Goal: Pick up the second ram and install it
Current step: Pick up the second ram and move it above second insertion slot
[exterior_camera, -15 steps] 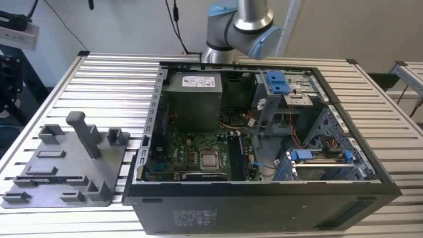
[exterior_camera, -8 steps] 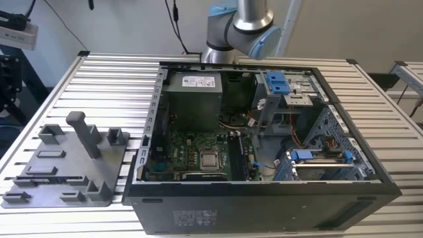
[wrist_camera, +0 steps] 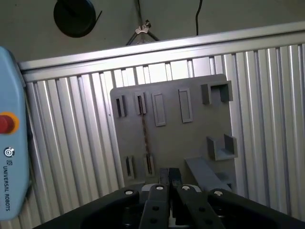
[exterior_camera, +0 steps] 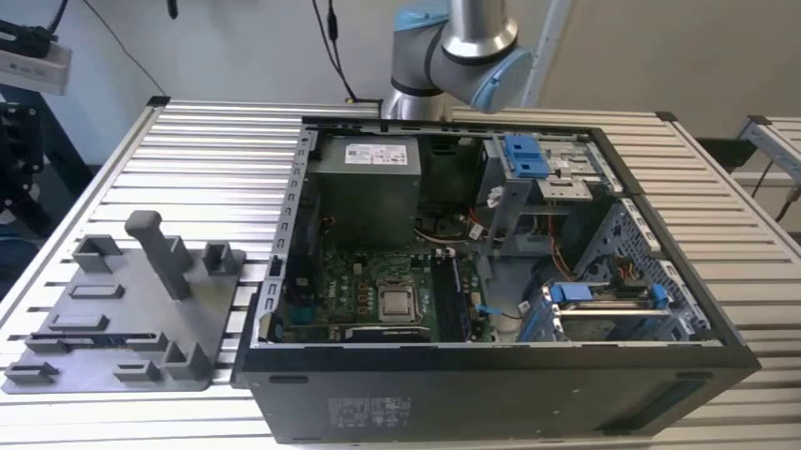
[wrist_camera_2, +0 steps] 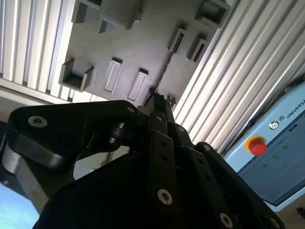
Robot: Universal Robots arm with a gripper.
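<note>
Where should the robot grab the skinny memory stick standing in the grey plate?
Best guess: pinch the second ram near the middle of its long upper edge, coming straight down from above, squeezing its two flat faces. It stands on edge in the grey fixture plate, both ends tucked in slots, so that middle stretch looks free.

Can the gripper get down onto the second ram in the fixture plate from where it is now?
Probably yes. In both wrist views the second ram stands on edge in the grey fixture plate, nothing covering it, with the gripper above the plate. The upright post looks the nearest obstacle.
</note>
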